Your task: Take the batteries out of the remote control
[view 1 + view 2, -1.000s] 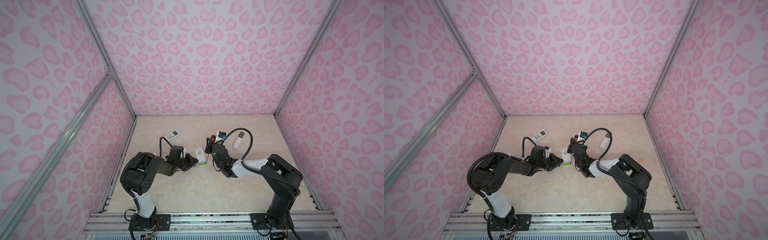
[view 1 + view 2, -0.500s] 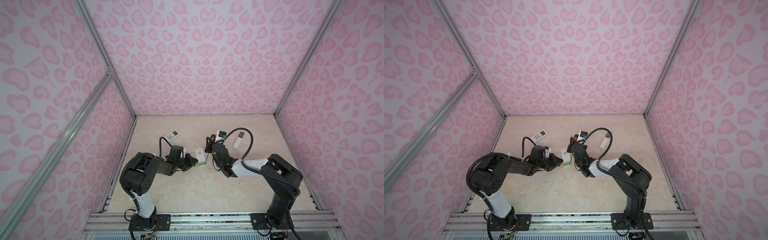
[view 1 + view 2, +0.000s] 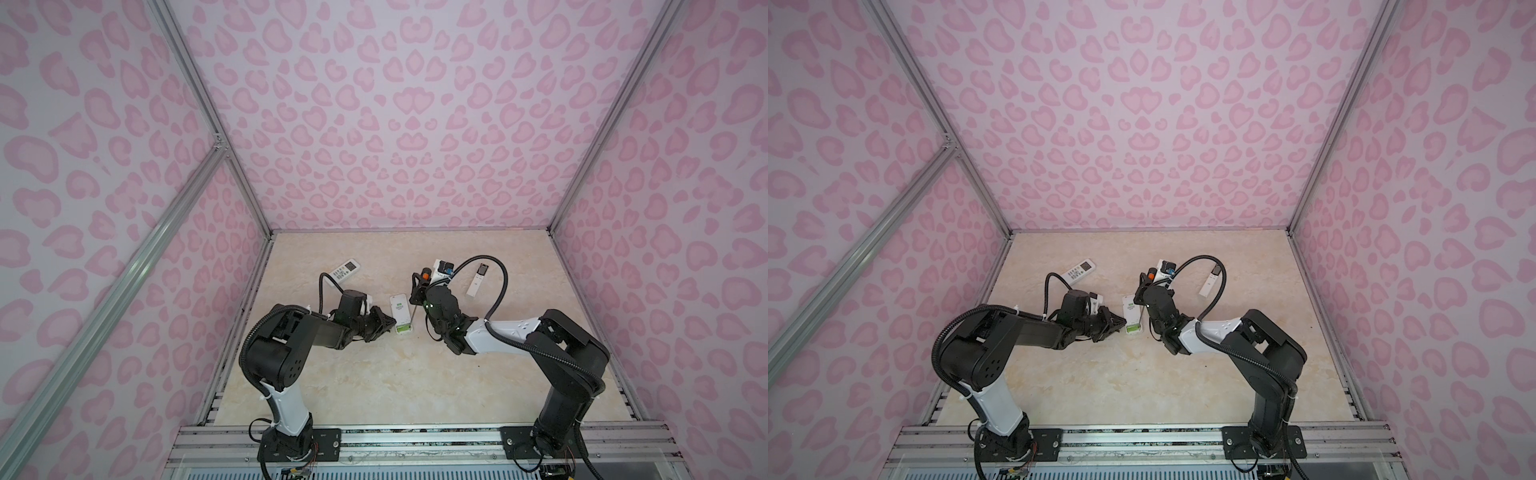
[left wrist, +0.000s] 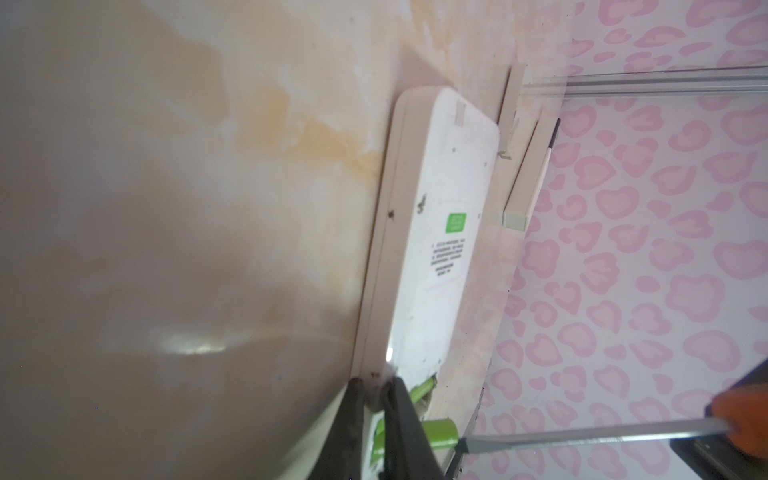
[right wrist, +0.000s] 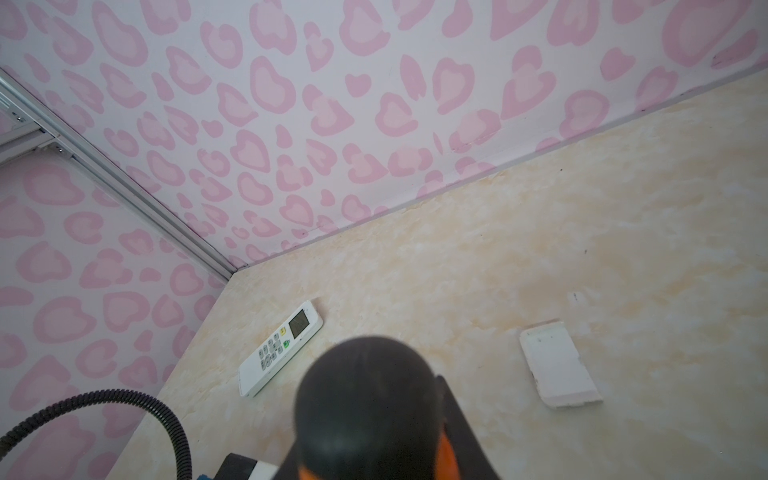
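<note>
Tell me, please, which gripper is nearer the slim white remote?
Right. The slim white remote lies right of the right gripper; the left gripper is farther left, at the opened remote.

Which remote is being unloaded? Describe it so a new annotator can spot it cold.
On the beige tabletop, look mid-table, between the left gripper and the screwdriver shaft. The remote there lies back-up, white with a small green label. Unlike the keypad remote and the slim remote further back, its near end is open, showing lime-green batteries.
</note>
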{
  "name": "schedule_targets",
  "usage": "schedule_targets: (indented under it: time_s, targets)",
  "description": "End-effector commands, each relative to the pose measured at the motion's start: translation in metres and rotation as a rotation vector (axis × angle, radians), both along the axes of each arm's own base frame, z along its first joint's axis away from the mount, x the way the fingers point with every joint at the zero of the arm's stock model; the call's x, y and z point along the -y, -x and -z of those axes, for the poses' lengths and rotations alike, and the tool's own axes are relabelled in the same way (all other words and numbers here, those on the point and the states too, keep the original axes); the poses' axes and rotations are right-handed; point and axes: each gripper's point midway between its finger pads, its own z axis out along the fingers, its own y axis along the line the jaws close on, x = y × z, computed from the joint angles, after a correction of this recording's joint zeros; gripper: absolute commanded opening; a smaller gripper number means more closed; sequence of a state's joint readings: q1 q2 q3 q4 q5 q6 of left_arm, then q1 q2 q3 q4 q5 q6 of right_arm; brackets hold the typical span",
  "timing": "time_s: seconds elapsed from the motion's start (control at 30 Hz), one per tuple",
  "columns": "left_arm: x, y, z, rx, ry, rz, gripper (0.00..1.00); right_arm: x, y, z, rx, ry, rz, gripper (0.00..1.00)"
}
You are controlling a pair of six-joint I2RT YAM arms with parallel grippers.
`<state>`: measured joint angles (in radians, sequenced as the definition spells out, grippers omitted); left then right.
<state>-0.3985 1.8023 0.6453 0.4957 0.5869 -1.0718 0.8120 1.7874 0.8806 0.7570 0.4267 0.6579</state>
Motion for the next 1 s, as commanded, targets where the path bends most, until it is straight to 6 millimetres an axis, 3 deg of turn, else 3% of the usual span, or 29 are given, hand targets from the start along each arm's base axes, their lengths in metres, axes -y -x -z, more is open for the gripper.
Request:
schedule_targets:
  time_s: [0.0, 0.63, 0.77, 0.97]
  targets:
    - [-0.005, 0.005, 0.007, -0.033, -0.033, -0.006, 0.15, -0.002, 0.001, -0.009, 0.025, -0.017, -0.004, 0.0]
    - [-0.007, -0.001, -0.004, 0.004, -0.038, 0.002, 0.15, 0.024, 0.007, -0.021, 0.059, 0.075, 0.052, 0.0]
    - [-0.007, -0.002, -0.008, 0.012, -0.037, 0.003, 0.16, 0.015, 0.009, -0.026, 0.064, 0.107, 0.024, 0.0]
    - [-0.005, -0.003, -0.017, 0.027, -0.027, 0.01, 0.17, -0.019, 0.011, -0.026, 0.059, 0.19, -0.061, 0.0]
